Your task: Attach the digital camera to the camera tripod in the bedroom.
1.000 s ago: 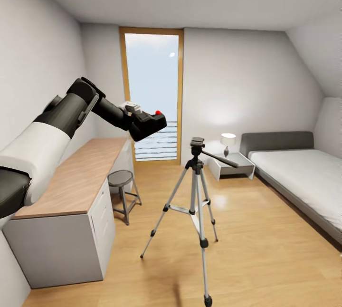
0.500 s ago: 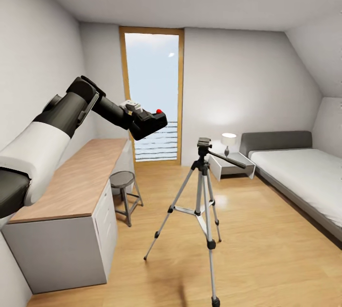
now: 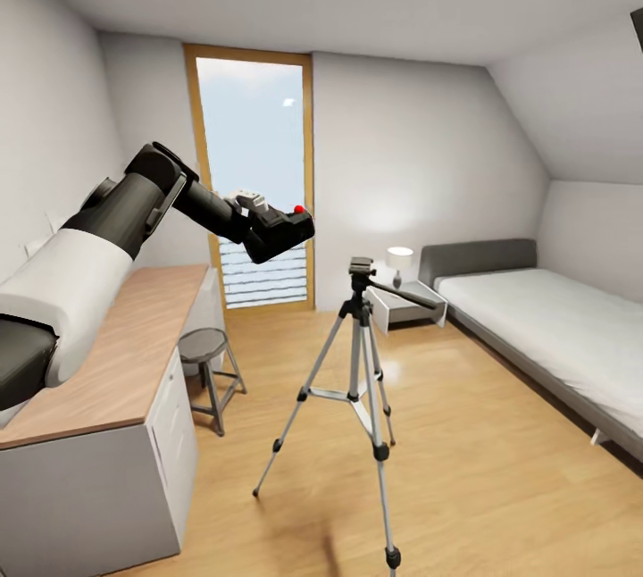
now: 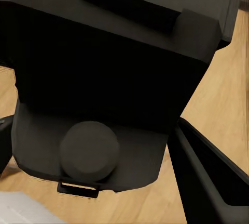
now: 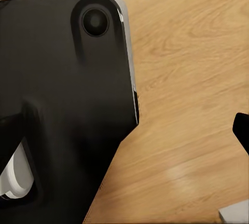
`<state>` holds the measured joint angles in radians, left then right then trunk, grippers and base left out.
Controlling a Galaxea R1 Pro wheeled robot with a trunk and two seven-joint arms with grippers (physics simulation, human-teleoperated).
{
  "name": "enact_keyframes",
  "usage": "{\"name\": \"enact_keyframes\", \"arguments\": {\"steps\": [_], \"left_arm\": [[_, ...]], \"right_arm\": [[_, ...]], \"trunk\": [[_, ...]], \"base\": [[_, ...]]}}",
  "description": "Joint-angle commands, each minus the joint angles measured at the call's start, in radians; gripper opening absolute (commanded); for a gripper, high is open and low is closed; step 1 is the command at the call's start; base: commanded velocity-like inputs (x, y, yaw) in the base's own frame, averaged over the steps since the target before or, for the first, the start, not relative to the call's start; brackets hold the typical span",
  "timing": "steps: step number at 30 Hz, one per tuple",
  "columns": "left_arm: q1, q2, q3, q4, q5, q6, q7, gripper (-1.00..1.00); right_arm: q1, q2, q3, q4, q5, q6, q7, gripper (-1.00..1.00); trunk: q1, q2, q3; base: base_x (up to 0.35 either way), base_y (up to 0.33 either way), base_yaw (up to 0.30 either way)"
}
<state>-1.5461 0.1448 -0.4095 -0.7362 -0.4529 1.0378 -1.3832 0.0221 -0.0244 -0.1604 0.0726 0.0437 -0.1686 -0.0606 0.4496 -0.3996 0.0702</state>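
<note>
My left gripper (image 3: pixel 279 230) is held up at chest height, shut on the digital camera (image 3: pixel 288 225), a small black box with a round red button (image 3: pixel 299 209) on top. In the left wrist view the camera's black body (image 4: pixel 104 68) sits right in front of the lens, with a dark finger (image 4: pixel 207 177) on each side of it. The camera tripod (image 3: pixel 361 354) stands on the wood floor with silver legs spread. Its black head (image 3: pixel 361 269) is lower than the camera and to its right, and its pan handle (image 3: pixel 406 293) points right. In the right wrist view a dark tip (image 5: pixel 241 130) of my right gripper shows at the picture's edge.
A wood-topped desk (image 3: pixel 116 354) runs along the left wall, with a round stool (image 3: pixel 204 345) beside it. A grey bed (image 3: pixel 554 327) fills the right side, next to a nightstand (image 3: pixel 406 307) with a lamp (image 3: pixel 399 257). A tall glazed door (image 3: pixel 254 193) is at the back. My black base (image 5: pixel 62 104) is over the floor.
The whole head view has swung: door, desk, tripod and bed now sit further left in the picture, with more of the bed showing. My left arm and the camera keep their place.
</note>
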Motion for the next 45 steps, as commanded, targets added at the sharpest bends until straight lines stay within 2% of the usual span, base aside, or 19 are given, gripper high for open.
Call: {"name": "enact_keyframes", "arguments": {"steps": [1,25,31,45], "left_arm": [[0.0,0.001,-0.002,-0.002,-0.009,0.009,-0.01,-1.0],[0.0,0.001,-0.002,-0.003,-0.009,0.009,-0.01,-1.0],[0.0,0.003,-0.003,-0.068,-0.009,0.009,-0.01,-1.0],[0.0,0.004,-0.002,-0.089,-0.009,0.009,-0.01,-1.0]], "right_arm": [[-0.001,0.0,-0.007,0.003,0.005,-0.006,-0.002,1.0],[0.0,0.0,-0.007,0.003,0.005,-0.006,-0.003,1.0],[0.0,0.0,-0.007,0.003,0.005,-0.006,-0.003,1.0],[-0.001,0.0,-0.007,0.003,0.005,-0.006,-0.003,1.0]], "trunk": [[0.0,0.0,0.0],[0.0,0.0,0.0],[0.0,0.0,0.0],[0.0,0.0,0.0]], "base": [[0.071,0.112,-0.278],[0.162,0.129,-0.274],[0.011,0.008,-0.051],[0.047,0.001,-0.004]]}}
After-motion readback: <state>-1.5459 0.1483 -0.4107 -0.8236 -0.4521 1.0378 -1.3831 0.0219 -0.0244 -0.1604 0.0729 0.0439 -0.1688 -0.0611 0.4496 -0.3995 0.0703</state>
